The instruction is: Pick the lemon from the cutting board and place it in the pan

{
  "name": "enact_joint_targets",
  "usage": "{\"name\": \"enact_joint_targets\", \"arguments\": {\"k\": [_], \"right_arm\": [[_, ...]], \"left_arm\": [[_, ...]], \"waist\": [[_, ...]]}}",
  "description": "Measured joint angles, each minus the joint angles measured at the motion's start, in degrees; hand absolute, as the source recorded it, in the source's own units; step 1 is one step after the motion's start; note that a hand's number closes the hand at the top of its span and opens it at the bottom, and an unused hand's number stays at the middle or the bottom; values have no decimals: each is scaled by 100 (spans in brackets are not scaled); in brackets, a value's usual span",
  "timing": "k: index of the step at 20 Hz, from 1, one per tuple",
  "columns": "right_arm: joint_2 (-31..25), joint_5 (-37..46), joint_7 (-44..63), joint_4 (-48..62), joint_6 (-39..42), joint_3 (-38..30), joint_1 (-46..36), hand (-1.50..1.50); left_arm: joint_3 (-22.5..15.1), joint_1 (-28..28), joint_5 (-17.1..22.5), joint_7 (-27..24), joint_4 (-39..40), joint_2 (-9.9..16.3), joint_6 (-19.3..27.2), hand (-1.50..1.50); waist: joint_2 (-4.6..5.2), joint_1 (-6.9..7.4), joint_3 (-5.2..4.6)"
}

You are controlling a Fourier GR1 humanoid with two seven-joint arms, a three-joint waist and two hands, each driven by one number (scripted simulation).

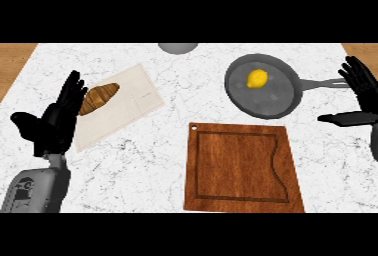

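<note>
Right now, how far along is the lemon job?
It looks done: the lemon lies in the pan, and the cutting board holds nothing. Nothing is in hand; the left hand and right hand are both open, apart from everything. Nothing appears left.

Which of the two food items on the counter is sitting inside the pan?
The lemon: small, yellow, lying in the grey pan at upper right. The other, a brown croissant, lies on the pale mat at left.

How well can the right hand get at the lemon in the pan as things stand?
Probably well. The right hand is open beside the pan handle, the lemon lies uncovered, and nothing stands between them.
</note>
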Motion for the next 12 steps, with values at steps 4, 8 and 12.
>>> {"name": "enact_joint_targets", "arguments": {"k": [4,8,12], "right_arm": [[-242,-251,62,-596,515,25,579,-150],[-260,-599,455,-1494,877,55,1170,-150],[-83,-955,1024,-2761,1119,123,1848,-150]], "left_arm": [[47,182,13,15,-105,52,-29,0],[71,134,7,141,-207,71,10,0],[91,170,10,99,-198,60,9,0]], "waist": [[-32,-71,-9],[-47,-120,-12],[-44,-123,-14]]}}
